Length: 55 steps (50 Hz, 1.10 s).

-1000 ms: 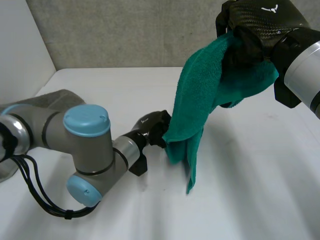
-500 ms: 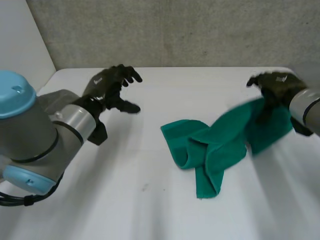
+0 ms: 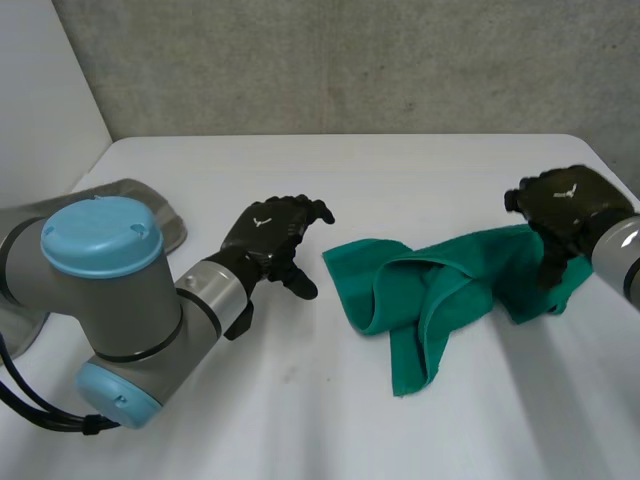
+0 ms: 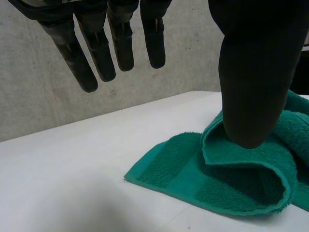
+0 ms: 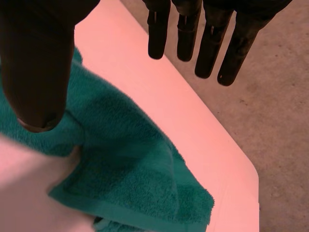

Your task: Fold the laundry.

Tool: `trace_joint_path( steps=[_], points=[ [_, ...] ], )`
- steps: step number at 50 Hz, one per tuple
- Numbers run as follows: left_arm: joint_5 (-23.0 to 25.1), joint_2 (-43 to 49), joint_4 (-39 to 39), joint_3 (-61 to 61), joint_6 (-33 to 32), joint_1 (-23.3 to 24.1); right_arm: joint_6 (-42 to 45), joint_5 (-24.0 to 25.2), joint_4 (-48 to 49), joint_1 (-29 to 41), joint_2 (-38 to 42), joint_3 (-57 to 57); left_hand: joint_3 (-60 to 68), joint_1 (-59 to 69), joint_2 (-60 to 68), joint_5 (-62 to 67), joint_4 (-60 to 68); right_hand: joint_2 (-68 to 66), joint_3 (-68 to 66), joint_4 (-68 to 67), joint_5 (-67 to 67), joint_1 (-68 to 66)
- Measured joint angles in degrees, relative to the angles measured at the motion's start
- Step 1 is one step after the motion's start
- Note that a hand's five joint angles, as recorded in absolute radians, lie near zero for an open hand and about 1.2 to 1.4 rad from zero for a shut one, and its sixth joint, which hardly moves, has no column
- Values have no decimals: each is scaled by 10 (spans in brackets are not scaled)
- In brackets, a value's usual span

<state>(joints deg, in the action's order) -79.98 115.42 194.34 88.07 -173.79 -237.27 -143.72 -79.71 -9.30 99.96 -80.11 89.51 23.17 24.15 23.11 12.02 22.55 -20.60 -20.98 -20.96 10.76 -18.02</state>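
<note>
A teal towel point(image 3: 440, 288) lies crumpled in loose folds on the white table point(image 3: 400, 170). My left hand point(image 3: 268, 232) hovers just off its left edge, open, with fingers spread and nothing in them. In the left wrist view the straight fingers point(image 4: 123, 43) hang above the table and the towel point(image 4: 212, 181) lies under the thumb. My right hand point(image 3: 565, 205) is over the towel's right end, open. In the right wrist view its fingers point(image 5: 210, 48) are straight and clear of the towel point(image 5: 130, 179) below.
A grey cloth point(image 3: 160, 205) lies at the table's left side, behind my left arm point(image 3: 110, 300). The table's right edge point(image 5: 227, 135) runs close beside the towel's right end, with the floor beyond it. A concrete wall stands behind the table.
Both hands have let go of the towel, which dropped from the air onto the table. The right hand came down over its right end; the left hand swung away, then back near its left edge.
</note>
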Motion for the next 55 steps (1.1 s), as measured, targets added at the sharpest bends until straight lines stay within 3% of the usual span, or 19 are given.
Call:
trace_joint_path(
  steps=[5, 16, 20, 21, 22, 25, 33, 39, 48, 55],
  points=[
    [-2, 1, 0, 0, 0, 2, 4, 0, 86, 5, 33, 44, -8, 0, -8, -6, -6, -21, -27, -27, 24, -20],
    [-21, 5, -1, 0, 2, 3, -75, 17, 162, 23, 139, 14, -25, 0, -24, -21, -21, -78, -77, -78, 69, -65],
    [-29, 5, -2, 2, 3, 5, -86, 22, 172, 33, 197, -30, -38, 0, -38, -35, -34, -348, -339, -340, 324, -304],
    [-30, 4, -2, 3, 3, 5, -86, 21, 172, 34, 206, -40, -38, 0, -38, -35, -34, -348, -339, -340, 324, -304],
    [-31, 4, -2, 4, 3, 5, -86, 18, 172, 36, 214, -52, -38, 0, -38, -35, -34, -449, -439, -442, 430, -373],
    [-32, 4, -4, 5, 5, 6, -85, 14, 170, 39, 220, -72, -72, 0, -70, -66, -63, -466, -464, -466, 452, -378],
    [-32, 9, -17, 7, 30, 8, -87, 10, 150, 71, 137, -109, -89, 0, -94, -83, -88, -466, -468, -471, 457, -378],
    [-29, 29, -21, -5, 81, 19, -91, 24, 77, 98, 56, -140, -89, 0, -94, -83, -88, -466, -468, -471, 457, -378],
    [-25, 65, -22, -41, 155, 34, -93, 30, -9, 132, 25, -159, -89, 0, -94, -83, -88, -466, -468, -471, 457, -378],
    [-13, 90, -26, -61, 199, 60, -109, 28, -21, 138, -9, -149, -89, 0, -94, -83, -88, -466, -468, -471, 457, -378]
  ],
)
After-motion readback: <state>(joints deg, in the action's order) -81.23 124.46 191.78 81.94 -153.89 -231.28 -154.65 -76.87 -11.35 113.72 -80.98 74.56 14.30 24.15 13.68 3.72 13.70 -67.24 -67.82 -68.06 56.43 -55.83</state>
